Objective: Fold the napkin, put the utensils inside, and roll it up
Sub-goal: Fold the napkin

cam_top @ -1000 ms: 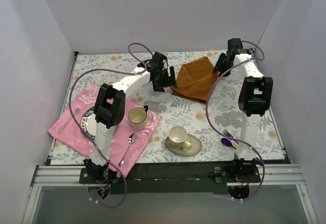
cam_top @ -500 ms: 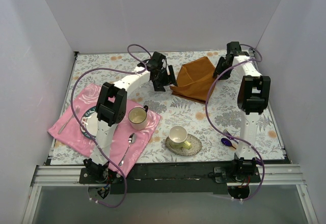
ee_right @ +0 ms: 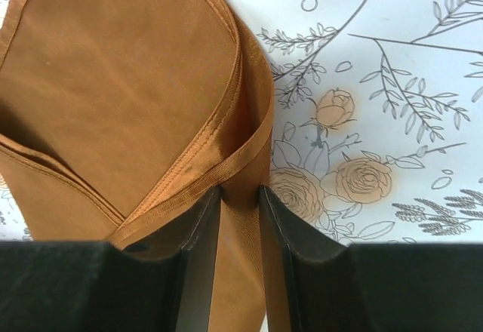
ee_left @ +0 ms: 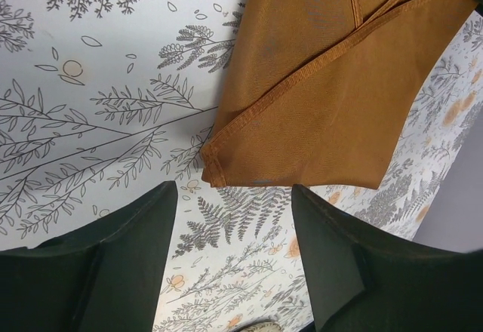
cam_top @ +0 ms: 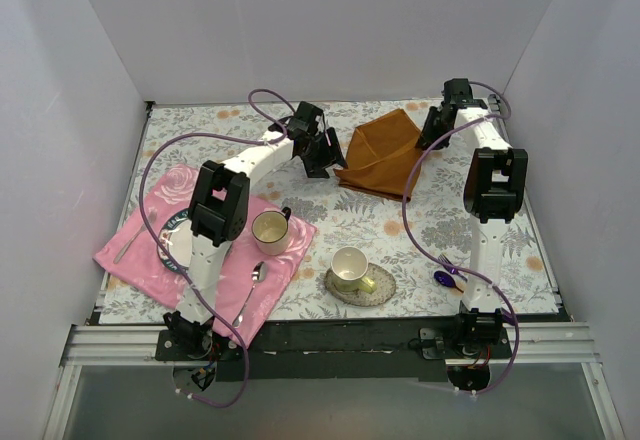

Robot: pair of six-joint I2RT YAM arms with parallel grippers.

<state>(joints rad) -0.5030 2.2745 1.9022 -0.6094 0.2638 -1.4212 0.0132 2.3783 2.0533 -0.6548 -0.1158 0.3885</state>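
Note:
The rust-orange napkin (cam_top: 383, 152) lies partly folded at the back of the table. Seen from the left wrist, one napkin (ee_left: 332, 83) corner lies just ahead of my left gripper (ee_left: 234, 195), which is open with only tablecloth between its fingers. From above, the left gripper (cam_top: 325, 153) is at the napkin's left edge. My right gripper (cam_top: 436, 126) is at its back right corner. In the right wrist view, the right gripper (ee_right: 240, 194) stands narrowly open, straddling a raised hem fold of the napkin (ee_right: 113, 75). A purple fork (cam_top: 447, 263) and a dark blue spoon (cam_top: 442, 280) lie near the right arm's base.
A pink cloth (cam_top: 135, 260) at the front left carries a plate (cam_top: 172, 243), a cup (cam_top: 270, 230) and a silver spoon (cam_top: 250, 295). A second cup (cam_top: 349, 265) stands on a saucer (cam_top: 382, 287) at the front centre. White walls enclose the table.
Both grippers' jaws have narrowed. The left gripper has shifted slightly toward the back, along the napkin's left edge. The right gripper has edged back at the napkin's corner.

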